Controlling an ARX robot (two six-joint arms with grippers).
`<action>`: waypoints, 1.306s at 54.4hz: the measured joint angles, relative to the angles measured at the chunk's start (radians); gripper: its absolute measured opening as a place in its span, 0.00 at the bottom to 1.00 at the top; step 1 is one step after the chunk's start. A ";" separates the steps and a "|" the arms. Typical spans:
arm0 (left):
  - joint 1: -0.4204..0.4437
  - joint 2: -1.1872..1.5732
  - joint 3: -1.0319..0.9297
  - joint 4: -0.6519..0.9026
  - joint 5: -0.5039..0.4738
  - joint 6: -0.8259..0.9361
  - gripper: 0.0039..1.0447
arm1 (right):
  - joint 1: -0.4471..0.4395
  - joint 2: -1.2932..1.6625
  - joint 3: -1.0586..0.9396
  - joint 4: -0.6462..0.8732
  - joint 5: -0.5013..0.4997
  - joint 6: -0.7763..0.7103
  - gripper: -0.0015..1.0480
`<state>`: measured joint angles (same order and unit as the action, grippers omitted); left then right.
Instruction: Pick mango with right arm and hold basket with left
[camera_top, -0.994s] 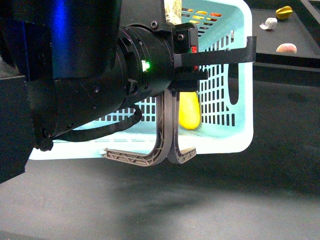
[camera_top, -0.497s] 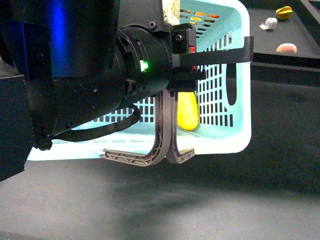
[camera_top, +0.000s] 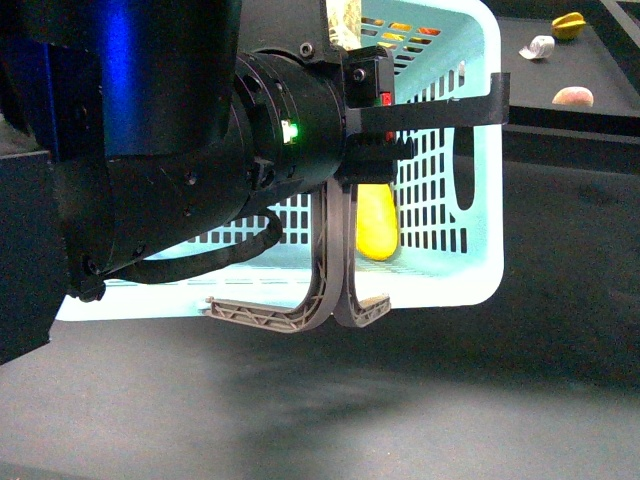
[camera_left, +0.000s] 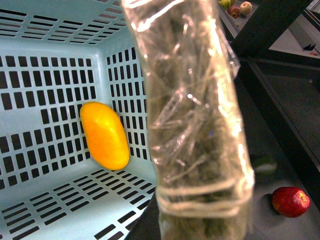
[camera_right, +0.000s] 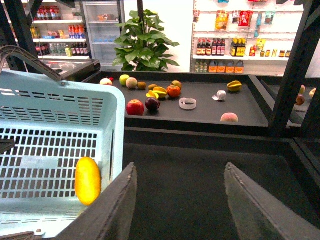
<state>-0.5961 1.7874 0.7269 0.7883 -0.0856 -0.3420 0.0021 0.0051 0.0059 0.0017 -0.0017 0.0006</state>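
The light blue basket hangs in front of me, two grey-brown gripper fingers in front of it. My bulky black left arm covers most of it. My left gripper is shut on the basket, one flat dark finger lying across the lattice wall. A tape-wrapped handle fills the left wrist view. The yellow-orange mango lies inside against the slotted wall. My right gripper is open over the dark table beside the basket, with nothing between its fingers.
A raised dark shelf at the back carries loose fruit: a red apple, a star fruit and a peach. A black frame post stands at the right. Another red apple lies on the dark surface near the basket.
The basket and the mango in it have hardly shifted in the front view. Over the last half second they hardly move.
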 joint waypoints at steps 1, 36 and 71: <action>0.000 0.000 0.000 0.000 0.000 0.000 0.04 | 0.000 0.000 0.000 0.000 0.000 0.000 0.58; 0.034 0.088 0.152 -0.188 -0.217 -0.120 0.04 | 0.000 -0.001 0.000 0.000 0.000 0.000 0.92; 0.346 0.275 0.343 -0.400 -0.403 -0.996 0.04 | 0.000 -0.001 0.000 0.000 0.000 0.000 0.92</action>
<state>-0.2504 2.0628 1.0702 0.3882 -0.4885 -1.3384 0.0021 0.0044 0.0059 0.0017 -0.0017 0.0006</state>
